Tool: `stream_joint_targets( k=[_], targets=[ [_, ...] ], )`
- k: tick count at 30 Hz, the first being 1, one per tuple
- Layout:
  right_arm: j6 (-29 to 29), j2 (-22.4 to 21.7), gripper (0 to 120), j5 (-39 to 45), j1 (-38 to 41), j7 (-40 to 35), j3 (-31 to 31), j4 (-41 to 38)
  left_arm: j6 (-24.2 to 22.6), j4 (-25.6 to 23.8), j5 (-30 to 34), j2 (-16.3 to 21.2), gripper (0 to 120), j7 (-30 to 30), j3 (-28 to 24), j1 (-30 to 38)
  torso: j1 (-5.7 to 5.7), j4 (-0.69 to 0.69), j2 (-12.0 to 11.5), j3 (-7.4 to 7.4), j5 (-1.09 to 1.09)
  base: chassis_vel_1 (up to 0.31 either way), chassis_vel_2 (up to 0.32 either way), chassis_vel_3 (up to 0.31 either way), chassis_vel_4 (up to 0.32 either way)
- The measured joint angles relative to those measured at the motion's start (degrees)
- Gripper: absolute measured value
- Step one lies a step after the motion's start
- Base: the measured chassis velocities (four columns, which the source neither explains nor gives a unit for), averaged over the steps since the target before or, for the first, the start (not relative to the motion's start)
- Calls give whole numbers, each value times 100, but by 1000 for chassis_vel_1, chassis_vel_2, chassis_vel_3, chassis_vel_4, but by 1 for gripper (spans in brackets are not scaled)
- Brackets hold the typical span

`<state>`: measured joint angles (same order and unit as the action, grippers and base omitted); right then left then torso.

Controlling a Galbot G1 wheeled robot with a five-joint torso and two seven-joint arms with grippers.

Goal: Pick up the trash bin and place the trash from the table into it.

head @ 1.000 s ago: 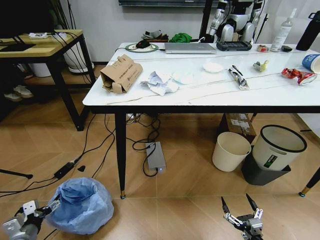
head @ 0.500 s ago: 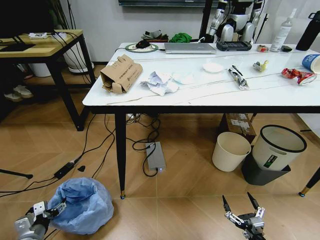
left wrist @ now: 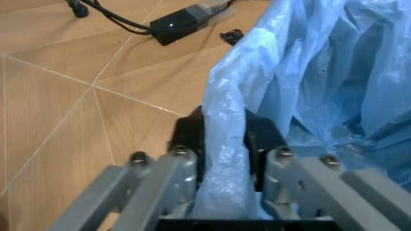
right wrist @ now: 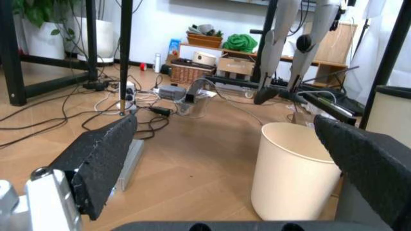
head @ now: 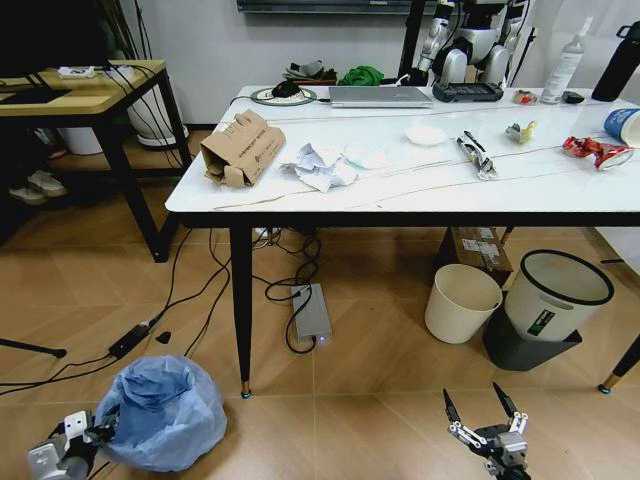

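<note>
The trash bin [head: 160,410], lined with a crinkled light-blue bag, stands on the floor at the lower left, in front of the table [head: 400,190]. My left gripper [head: 92,430] is at its left side. In the left wrist view its fingers [left wrist: 189,144] pinch a fold of the bag's rim [left wrist: 224,144] between them. My right gripper [head: 470,397] hangs open low over the floor at the right, holding nothing. On the table lie the trash: torn cardboard [head: 240,148], crumpled white paper [head: 320,165], a white lid [head: 427,134], a clear packet [head: 478,155], a red wrapper [head: 590,150].
A cream bin [head: 462,302] and a white bin with a dark base [head: 550,300] stand under the table's right side, near my right gripper [right wrist: 237,159]. A power brick [head: 311,312] and cables lie on the floor. A wooden desk [head: 90,92] stands at the left.
My left gripper has sunk a little, on to the bin's bag rim. The right gripper and the bin stay where they were.
</note>
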<state>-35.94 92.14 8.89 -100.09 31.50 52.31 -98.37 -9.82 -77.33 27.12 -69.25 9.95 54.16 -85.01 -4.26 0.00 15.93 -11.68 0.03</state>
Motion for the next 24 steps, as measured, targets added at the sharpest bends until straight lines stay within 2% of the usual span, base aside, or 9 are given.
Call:
stream_joint_targets(
  k=[3, 10, 12, 16, 18, 23, 24],
  targets=[
    [7, 0, 100, 2, 3, 3, 0, -4, 39, 1, -14, -17, 1, 38, 1, -8, 0, 0, 0, -1, 0, 0, 0, 0, 0],
    [21, 0, 100, 1, 16, 12, -12, -9, 428, -157, 27, -128, 0, 277, -58, -171, -1, 0, 0, -2, -6, 0, 0, 0, 0],
    [26, 0, 100, 0, 14, 16, -18, -10, 612, -388, -16, -226, 0, 256, -163, -304, -2, 0, 0, -2, -11, 0, 0, 0, 0],
    [37, 0, 100, -6, 3, 25, -22, -31, 1144, -773, -232, -385, 0, 150, -363, -594, -2, 0, 0, -2, -5, 0, 0, 0, 0],
    [38, 0, 100, -7, -2, 26, -22, -40, 1223, -851, -232, -409, 0, 178, -402, -661, -2, -1, 0, -2, -6, 0, 0, 0, 0],
    [39, 0, 100, -8, -29, 28, -9, -63, 1276, -1630, -112, -545, 0, 226, -726, -1221, -2, -1, 1, -2, -4, 0, 0, 0, 0],
    [39, 0, 100, -8, -29, 28, -9, -63, 1276, -1630, -112, -545, 0, 226, -726, -1221, -2, -1, 1, -2, -4, 0, 0, 0, 0]
  ],
)
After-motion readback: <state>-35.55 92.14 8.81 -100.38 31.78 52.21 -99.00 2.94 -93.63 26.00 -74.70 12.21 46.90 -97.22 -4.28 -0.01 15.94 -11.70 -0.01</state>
